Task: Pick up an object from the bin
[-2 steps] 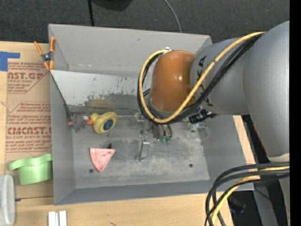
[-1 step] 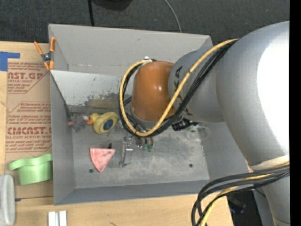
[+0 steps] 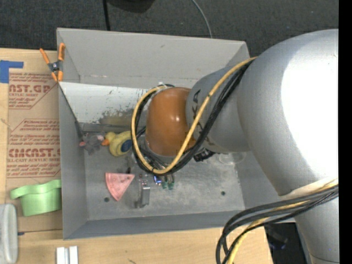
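My gripper (image 3: pixel 143 196) reaches down to the bin floor near the front, under the arm's orange cover. Just to its left lies a flat pink triangular piece (image 3: pixel 117 184), its right corner close beside the gripper; I cannot tell whether they touch. Farther back on the left rests a yellow toy with a blue spot (image 3: pixel 117 143), partly hidden by the arm's cables.
A small pink and grey thing (image 3: pixel 89 143) lies against the left wall beside the yellow toy. A clear thing (image 3: pixel 231 158) shows at the arm's edge on the right. The arm and its cables cover the bin's middle and right.
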Tool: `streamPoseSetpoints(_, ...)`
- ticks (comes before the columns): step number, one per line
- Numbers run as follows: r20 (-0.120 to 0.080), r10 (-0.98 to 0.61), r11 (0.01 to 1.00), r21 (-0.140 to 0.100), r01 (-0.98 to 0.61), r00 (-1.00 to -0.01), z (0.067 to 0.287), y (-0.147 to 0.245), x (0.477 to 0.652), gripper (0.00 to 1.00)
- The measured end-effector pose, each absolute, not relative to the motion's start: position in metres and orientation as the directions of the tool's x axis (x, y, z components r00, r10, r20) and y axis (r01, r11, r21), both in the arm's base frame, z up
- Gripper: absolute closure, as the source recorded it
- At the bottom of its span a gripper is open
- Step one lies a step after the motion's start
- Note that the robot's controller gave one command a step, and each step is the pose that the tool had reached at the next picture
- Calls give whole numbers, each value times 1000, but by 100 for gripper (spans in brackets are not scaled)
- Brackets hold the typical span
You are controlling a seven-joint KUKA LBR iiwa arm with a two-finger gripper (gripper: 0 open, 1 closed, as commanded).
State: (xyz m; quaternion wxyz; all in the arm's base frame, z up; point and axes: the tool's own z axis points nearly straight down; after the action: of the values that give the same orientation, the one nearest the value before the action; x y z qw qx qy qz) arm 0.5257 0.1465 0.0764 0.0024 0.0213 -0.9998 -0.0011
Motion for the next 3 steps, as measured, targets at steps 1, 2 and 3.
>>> streamPoseSetpoints(1,-13,-311,950,3,-312,-950,70,192,522,100)
streamPoseSetpoints(2,-13,-311,950,3,-311,-950,70,192,522,100)
streamPoseSetpoints(3,-2,-306,952,2,-306,-952,105,189,519,100)
